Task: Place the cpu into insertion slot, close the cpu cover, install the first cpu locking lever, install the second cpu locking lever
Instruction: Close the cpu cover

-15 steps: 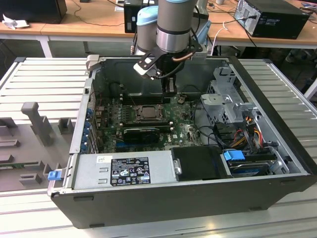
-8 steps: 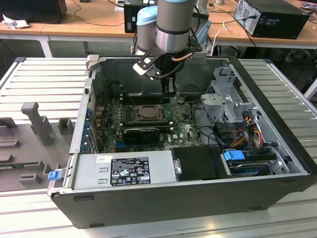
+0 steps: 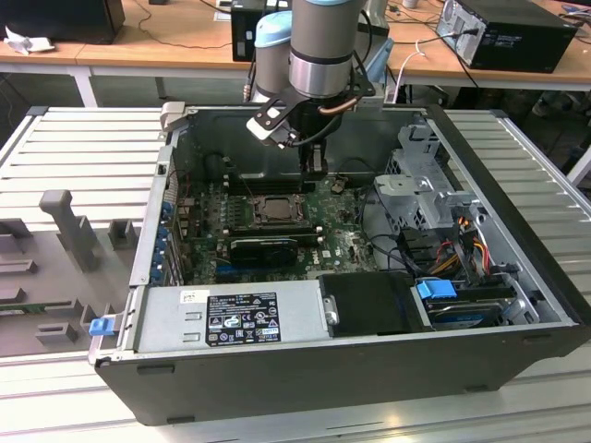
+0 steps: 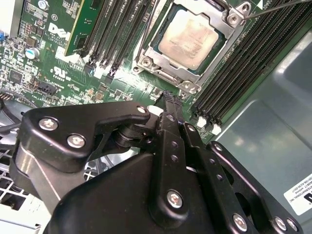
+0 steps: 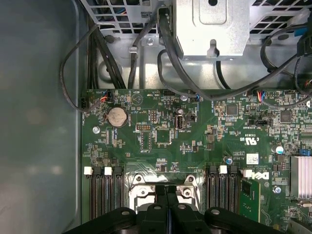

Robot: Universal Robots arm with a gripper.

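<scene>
My hand (image 4: 168,99) hangs inside the open computer case (image 3: 517,175) with its two fingers (image 4: 171,141) pressed together and nothing between them. In the exterior view the hand (image 3: 314,166) sits low over the green circuit board (image 5: 161,141), just beside the slot (image 4: 145,62) and not touching it. In the first wrist view the closed tips (image 5: 167,192) point at the slot's edge. The chip (image 4: 190,39) is already seated flat in the slot, pale face up. The silvery cover (image 4: 219,51) looks to me to be lying down around it, with the chip showing through its cut-out. So I judge the first two steps done. The levers are the open question: a thin wire lever (image 4: 278,7) runs away from one corner of the slot and looks unlatched, and I cannot tell how the other one stands. The case itself rests on the ribbed counter (image 3: 83,148).
</scene>
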